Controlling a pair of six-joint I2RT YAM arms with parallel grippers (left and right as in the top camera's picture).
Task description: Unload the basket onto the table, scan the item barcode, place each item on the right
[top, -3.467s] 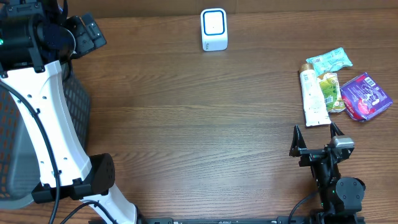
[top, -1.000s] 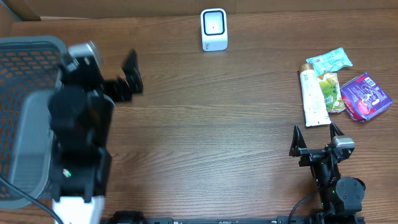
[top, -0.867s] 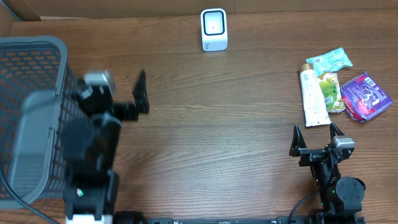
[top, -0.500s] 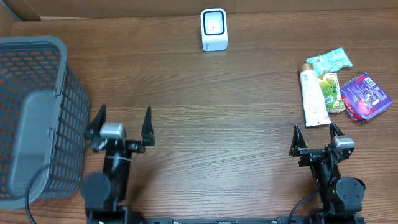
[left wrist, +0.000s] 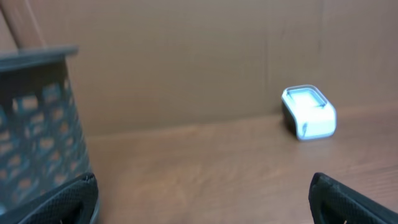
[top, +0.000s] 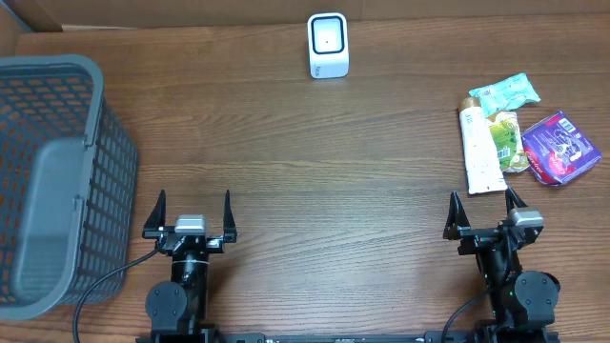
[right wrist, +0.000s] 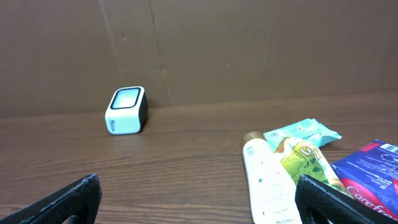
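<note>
A white barcode scanner [top: 328, 45] with a blue-rimmed window stands at the table's back centre. The items lie in a cluster at the right: a white tube [top: 481, 143], a teal packet [top: 505, 92], a green packet [top: 508, 141] and a purple packet [top: 560, 147]. My left gripper [top: 191, 208] is still moving, open, near the front left, nothing between its fingers. My right gripper [top: 484, 211] stands open at the front right, just short of the tube's near end. In the right wrist view the tube [right wrist: 267, 180] and the green packet [right wrist: 308, 158] lie ahead to the right, the scanner [right wrist: 127, 110] far left.
A grey mesh basket [top: 112, 162] fills the left edge of the table, close to my left gripper; its wall [left wrist: 37, 124] shows at the left of the left wrist view. A brown cardboard wall runs behind the scanner [left wrist: 309, 112].
My left arm has swung away from above the basket and come down at the front left, jaws open throughout. The right arm and the items have not moved.
</note>
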